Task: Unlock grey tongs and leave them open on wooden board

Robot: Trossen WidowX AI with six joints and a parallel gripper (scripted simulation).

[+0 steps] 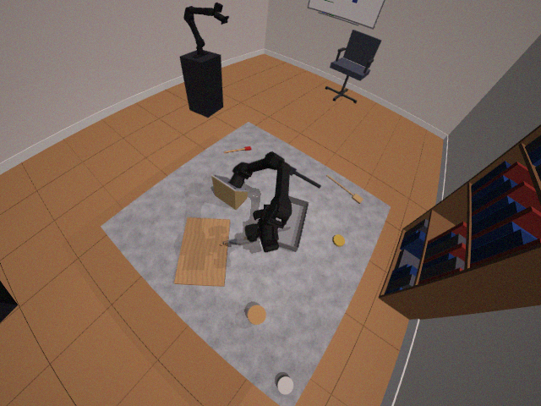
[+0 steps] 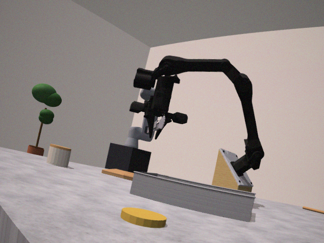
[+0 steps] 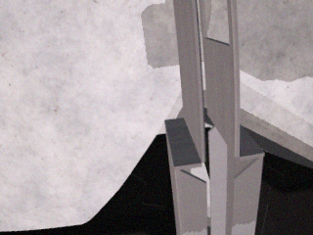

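Grey tongs (image 1: pixel 236 241) (image 2: pixel 158 123) (image 3: pixel 220 88) hang pinched between the nearly closed fingers of a black gripper (image 1: pixel 258 232) (image 2: pixel 153 137), held in the air above the tabletop (image 1: pixel 297 297) (image 2: pixel 78 198) (image 3: pixel 73 98), well above the roasting tin's (image 1: pixel 301 222) (image 2: pixel 191 194) rim, with one end pointing toward the wooden board (image 1: pixel 200 257) (image 2: pixel 117 173).

The mottled grey table (image 1: pixel 301 288) (image 2: pixel 78 193) (image 3: pixel 73 98) carries the wooden board (image 1: pixel 199 257) (image 2: pixel 117 172) towards its left corner in the top view, the roasting tin (image 1: pixel 302 225) (image 2: pixel 191 194) mid-table, a yellow disc (image 1: pixel 338 240) (image 2: pixel 143 217) towards the right corner, a red-tipped stick (image 1: pixel 237 150) by the upper-left edge, and a white round piece (image 1: pixel 285 385) at the bottom corner.
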